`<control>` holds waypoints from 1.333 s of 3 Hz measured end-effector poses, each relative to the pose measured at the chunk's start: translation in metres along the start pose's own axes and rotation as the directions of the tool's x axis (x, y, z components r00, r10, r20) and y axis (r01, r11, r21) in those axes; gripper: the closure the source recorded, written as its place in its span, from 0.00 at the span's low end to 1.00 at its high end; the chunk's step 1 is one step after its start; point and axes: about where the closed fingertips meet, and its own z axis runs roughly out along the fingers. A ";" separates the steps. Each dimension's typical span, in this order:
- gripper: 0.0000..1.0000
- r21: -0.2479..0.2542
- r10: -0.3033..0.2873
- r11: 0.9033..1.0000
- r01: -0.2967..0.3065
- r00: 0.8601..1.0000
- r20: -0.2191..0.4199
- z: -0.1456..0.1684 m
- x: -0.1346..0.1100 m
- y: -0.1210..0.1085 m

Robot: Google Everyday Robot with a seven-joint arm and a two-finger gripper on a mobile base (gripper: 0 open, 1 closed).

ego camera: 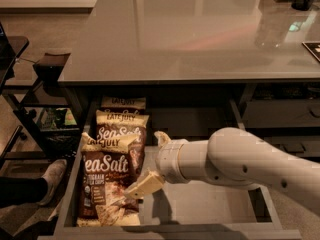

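An open drawer [200, 204] under a grey counter holds three brown Sea Salt chip bags in a row on its left side. The front bag [105, 179] lies nearest me, the middle bag [121, 129] behind it, and a third bag [123, 102] is at the back. My gripper [152, 159] reaches in from the right on a white arm and is open. One cream finger [144, 185] rests at the right edge of the front bag. The other finger [162, 137] points up beside the middle bag. Nothing is held.
The grey counter top [190, 34] overhangs the drawer's back. The drawer's right half is bare grey floor. A black cart [35, 99] stands to the left, with a person's shoe [50, 179] on the floor beside it. Dark items sit at the counter's far right.
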 end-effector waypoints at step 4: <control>0.00 0.109 -0.054 0.993 0.034 0.981 0.185 0.072 -0.024 -0.050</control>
